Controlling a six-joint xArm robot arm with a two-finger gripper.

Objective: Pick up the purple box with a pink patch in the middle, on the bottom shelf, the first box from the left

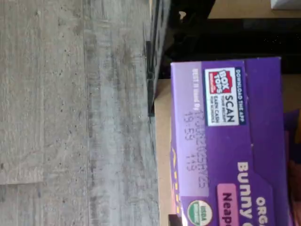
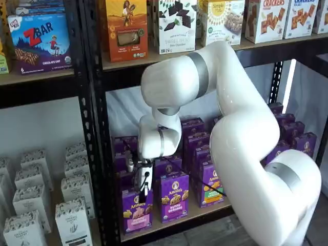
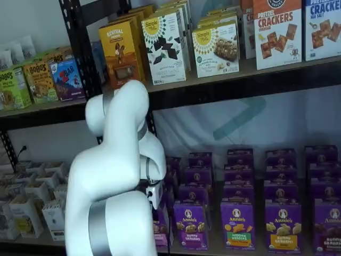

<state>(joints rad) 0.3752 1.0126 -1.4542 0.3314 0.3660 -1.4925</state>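
Observation:
The purple box (image 2: 136, 211) stands upright at the left end of the front row on the bottom shelf (image 2: 202, 211), with a pink patch on its lower front. My gripper (image 2: 140, 191) reaches down onto its top edge, and its black fingers are shut on the carton's top. The wrist view shows the same purple box (image 1: 225, 150) close up, with its date stamp and a pink label, resting on the tan shelf board (image 1: 162, 141). In a shelf view my white arm covers most of the purple box (image 3: 160, 229).
A purple carton (image 2: 174, 197) stands right beside the held one, and one with a green patch (image 2: 210, 185) further right. More purple cartons fill the rows behind. A black upright (image 2: 97, 154) rises close on the left, with white cartons (image 2: 72, 220) beyond it. Grey floor (image 1: 70, 117) lies below.

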